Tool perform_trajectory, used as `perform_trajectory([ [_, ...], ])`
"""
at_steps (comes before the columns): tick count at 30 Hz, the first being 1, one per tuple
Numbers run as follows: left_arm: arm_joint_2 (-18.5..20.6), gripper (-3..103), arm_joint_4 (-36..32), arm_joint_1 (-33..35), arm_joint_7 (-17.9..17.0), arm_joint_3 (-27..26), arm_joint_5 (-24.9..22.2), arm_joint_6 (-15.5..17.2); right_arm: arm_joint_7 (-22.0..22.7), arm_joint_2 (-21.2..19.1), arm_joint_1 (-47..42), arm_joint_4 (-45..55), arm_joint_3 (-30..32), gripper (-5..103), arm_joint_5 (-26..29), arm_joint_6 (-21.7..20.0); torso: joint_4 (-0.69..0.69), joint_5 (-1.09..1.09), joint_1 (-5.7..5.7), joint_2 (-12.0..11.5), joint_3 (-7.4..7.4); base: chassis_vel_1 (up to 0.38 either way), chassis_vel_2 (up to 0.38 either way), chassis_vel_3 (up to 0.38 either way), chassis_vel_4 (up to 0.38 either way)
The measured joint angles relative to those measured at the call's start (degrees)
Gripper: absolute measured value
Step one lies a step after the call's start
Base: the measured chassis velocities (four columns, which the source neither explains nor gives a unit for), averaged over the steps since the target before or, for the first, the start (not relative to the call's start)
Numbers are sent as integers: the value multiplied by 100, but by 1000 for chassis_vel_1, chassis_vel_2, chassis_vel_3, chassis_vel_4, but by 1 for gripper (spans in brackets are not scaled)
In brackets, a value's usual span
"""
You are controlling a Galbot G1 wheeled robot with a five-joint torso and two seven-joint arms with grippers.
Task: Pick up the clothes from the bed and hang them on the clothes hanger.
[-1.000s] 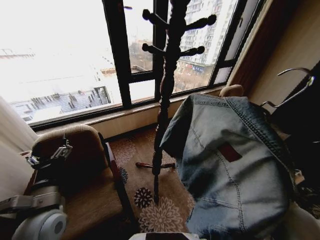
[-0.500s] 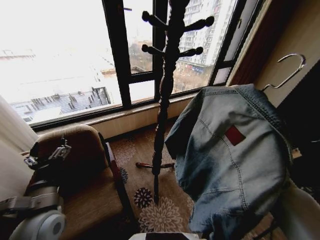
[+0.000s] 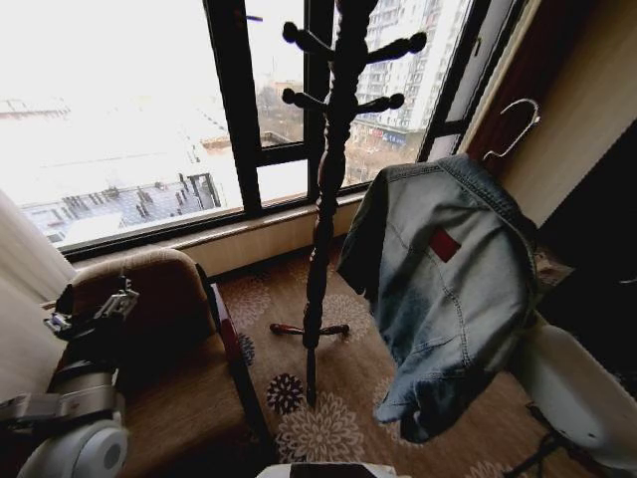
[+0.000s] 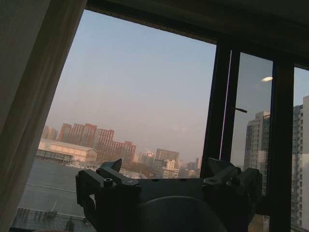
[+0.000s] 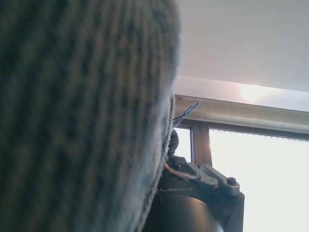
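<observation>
One denim jacket | light-blue, red patch, on hanger | jaws: cannot tell

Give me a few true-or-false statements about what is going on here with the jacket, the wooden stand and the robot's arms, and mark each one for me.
1. The denim jacket is already draped over a hanger with a silver hook. True.
2. The hook is caught on a peg of the wooden coat stand. False: the hook is in the air to the right of the stand, touching no peg.
3. The jacket's red patch faces the head camera. True.
4. The left gripper is gripping a sleeve. False: it sits low on the left by the cushioned chair, with nothing in it.
5. The stand is in front of a window. True.
</observation>
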Motion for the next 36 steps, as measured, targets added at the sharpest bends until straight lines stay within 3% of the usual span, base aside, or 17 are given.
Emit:
perform_trajectory([
  [6, -5, 100, 42, -11, 2, -4, 3, -51, 15, -9, 861, -394, -736, 21, 130, 10, 0, -1, 0, 0, 0, 0, 0, 0, 0],
  [19, 7, 100, 106, -81, 11, -7, -19, -82, 23, 47, 1734, -1020, -1655, 21, 280, 21, 0, -2, 0, 0, -1, 0, 0, 0, 0],
  [31, 10, 100, 165, -108, 22, -12, -41, -107, 11, 127, 1950, -974, -2090, 21, 268, 13, -1, -1, 0, 0, -1, 0, 0, 0, 0],
  [36, 5, 100, 179, -118, 35, -6, -40, -113, -49, -41, 2073, -611, -2183, 21, 327, 16, -3, -1, 0, 1, -1, 0, 0, 0, 0],
])
